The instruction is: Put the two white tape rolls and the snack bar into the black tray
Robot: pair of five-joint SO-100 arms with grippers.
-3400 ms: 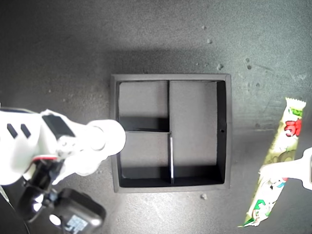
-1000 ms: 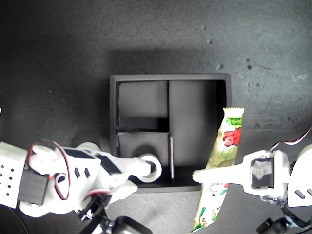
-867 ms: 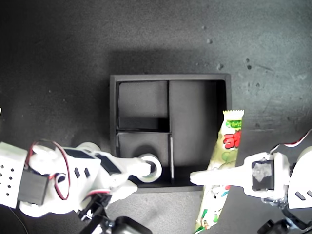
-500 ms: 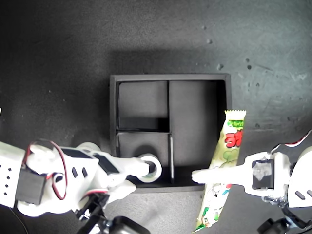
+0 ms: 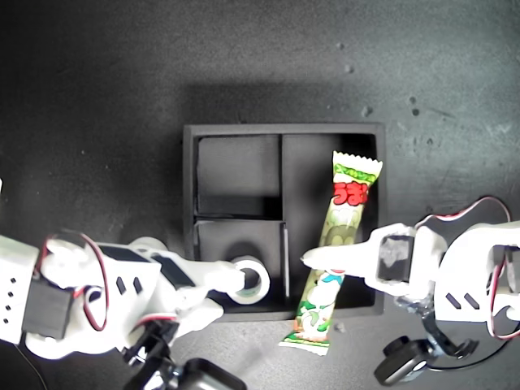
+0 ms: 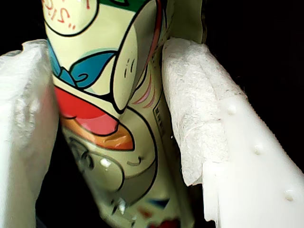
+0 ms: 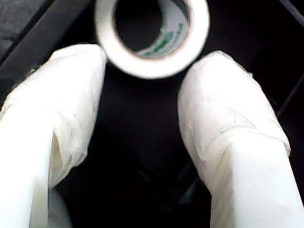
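The black tray [image 5: 244,128] sits mid-table in the exterior view. One white tape roll [image 5: 253,280] [image 7: 152,38] lies flat in the small compartment nearest the arms. Just short of it, my second gripper [image 5: 231,283] [image 7: 142,90] is open, its padded fingers [image 7: 71,95] spread on either side and the roll past their tips. From the exterior view's right, my first gripper [image 5: 325,260] [image 6: 107,109] is shut on the snack bar [image 5: 349,195] [image 6: 99,71]. The green and white bar slants over the long compartment, and its lower end [image 5: 313,329] pokes out past the tray's near wall.
The tray rests on a dark grey speckled surface [image 5: 97,97]. Small crumbs [image 5: 366,110] dot it beyond the tray. Black parts of the arm mounts [image 5: 402,366] [image 5: 203,378] show along the exterior view's bottom edge.
My first gripper has carried the snack bar toward the exterior view's left, from beside the tray to over its long compartment. My second gripper has stayed at the tape roll.
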